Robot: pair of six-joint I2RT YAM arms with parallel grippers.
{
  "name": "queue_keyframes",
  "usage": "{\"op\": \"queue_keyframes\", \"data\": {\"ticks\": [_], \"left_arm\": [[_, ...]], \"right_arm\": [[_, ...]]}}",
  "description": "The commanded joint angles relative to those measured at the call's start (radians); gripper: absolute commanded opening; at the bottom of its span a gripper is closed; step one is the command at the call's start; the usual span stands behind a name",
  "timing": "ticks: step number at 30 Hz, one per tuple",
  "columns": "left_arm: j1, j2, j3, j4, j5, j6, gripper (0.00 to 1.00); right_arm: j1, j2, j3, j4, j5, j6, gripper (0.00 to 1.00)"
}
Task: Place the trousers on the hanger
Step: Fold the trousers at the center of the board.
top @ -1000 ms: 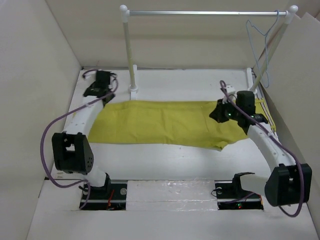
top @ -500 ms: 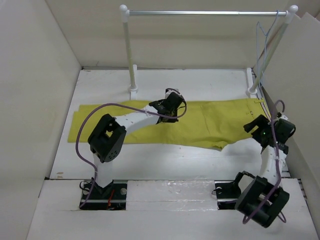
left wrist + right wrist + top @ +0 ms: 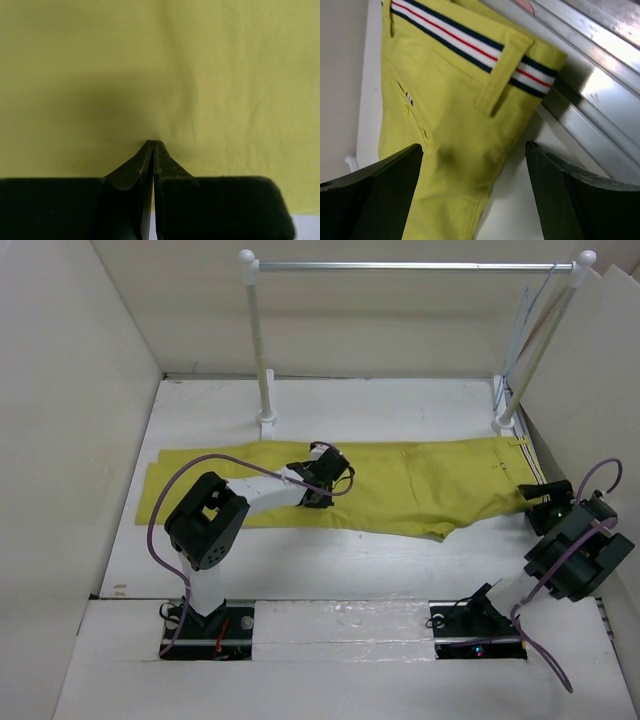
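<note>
Right end effector [image 3: 474,150] reaching in at the waistband, open; left end effector [image 3: 152,145] pinches single trousers [image 3: 420,485]; one hanger [image 3: 521,315].

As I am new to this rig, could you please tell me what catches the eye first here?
The yellow trousers lie flat across the table, with the striped waistband at the right. The left tool is shut with its tips on the fabric mid-leg, and the right tool stands open near the waistband. The hanger hangs at the right end of the rail.
</note>
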Motion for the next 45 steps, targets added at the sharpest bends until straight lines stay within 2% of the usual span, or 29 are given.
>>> {"op": "queue_keyframes", "data": {"ticks": [1,4,7,8,10,11,13,14,15,16,17,18,20,21,22,23,24,28,29,30,33,39,45], "left_arm": [[0.016,-0.016,-0.03,-0.053,-0.047,-0.034,0.0],[0.037,-0.025,-0.045,-0.073,-0.066,-0.046,0.0],[0.037,-0.043,-0.048,-0.087,-0.082,-0.054,0.0],[0.037,-0.047,-0.05,-0.094,-0.086,-0.056,0.0],[0.037,-0.054,-0.05,-0.107,-0.089,-0.062,0.0],[0.037,-0.057,-0.05,-0.11,-0.087,-0.062,0.0],[0.037,-0.071,-0.047,-0.121,-0.08,-0.065,0.0],[0.037,-0.112,-0.045,-0.128,-0.076,-0.057,0.0],[0.037,-0.112,-0.045,-0.128,-0.076,-0.057,0.0],[0.037,-0.126,-0.047,-0.131,-0.073,-0.048,0.0],[0.037,-0.148,-0.047,-0.137,-0.064,-0.046,0.0],[0.037,-0.16,-0.056,-0.137,-0.054,-0.042,0.0],[0.037,-0.184,-0.076,-0.121,-0.032,-0.031,0.0],[0.037,-0.203,-0.096,-0.114,-0.006,-0.028,0.0],[0.018,-0.215,-0.131,-0.101,0.005,-0.03,0.0],[0.018,-0.215,-0.131,-0.101,0.005,-0.03,0.0],[0.018,-0.212,-0.14,-0.098,0.009,-0.033,0.0],[0.018,-0.191,-0.185,-0.073,0.014,-0.04,0.0],[0.018,-0.185,-0.194,-0.062,0.019,-0.04,0.0],[0.008,-0.185,-0.199,-0.055,0.025,-0.042,0.0],[-0.015,-0.185,-0.179,-0.033,0.062,-0.037,0.0],[-0.071,-0.131,-0.079,0.022,0.161,-0.037,0.0],[-0.133,0.007,0.132,0.015,0.253,-0.059,0.0]], "right_arm": [[-0.001,0.101,0.026,0.2,-0.017,0.082,0.9],[0.022,0.163,0.065,0.197,0.004,0.092,0.87],[0.047,0.202,0.085,0.229,-0.009,0.095,0.75],[0.056,0.206,0.082,0.245,-0.015,0.095,0.54],[0.079,0.169,0.057,0.265,-0.032,0.086,0.26],[0.093,0.141,0.045,0.259,-0.041,0.076,0.07],[0.164,0.006,0.005,0.158,-0.051,0.021,0.0],[0.306,-0.129,-0.025,0.008,-0.02,-0.034,0.0],[0.307,-0.205,-0.036,0.007,0.009,-0.034,0.0],[0.37,-0.284,-0.045,-0.046,0.046,-0.045,0.0],[0.437,-0.364,-0.049,-0.167,0.093,-0.058,0.0],[0.573,-0.52,-0.044,-0.216,0.197,-0.053,0.0],[0.715,-0.648,-0.009,-0.313,0.312,-0.025,0.0],[0.779,-0.699,0.017,-0.37,0.418,-0.019,0.0],[0.935,-0.768,0.118,-0.483,0.481,-0.029,0.0],[0.936,-0.768,0.119,-0.484,0.509,-0.029,0.0],[1.02,-0.775,0.158,-0.52,0.537,-0.04,0.0],[1.206,-0.756,0.359,-0.664,0.698,-0.126,0.0],[1.229,-0.744,0.457,-0.695,0.731,-0.141,0.0],[1.243,-0.735,0.511,-0.72,0.802,-0.166,0.0],[1.204,-0.684,0.706,-0.807,0.85,-0.261,0.0],[0.987,-0.64,0.91,-0.841,0.724,-0.405,0.0],[0.869,-0.618,0.967,-0.878,0.522,-0.468,0.0]]}}
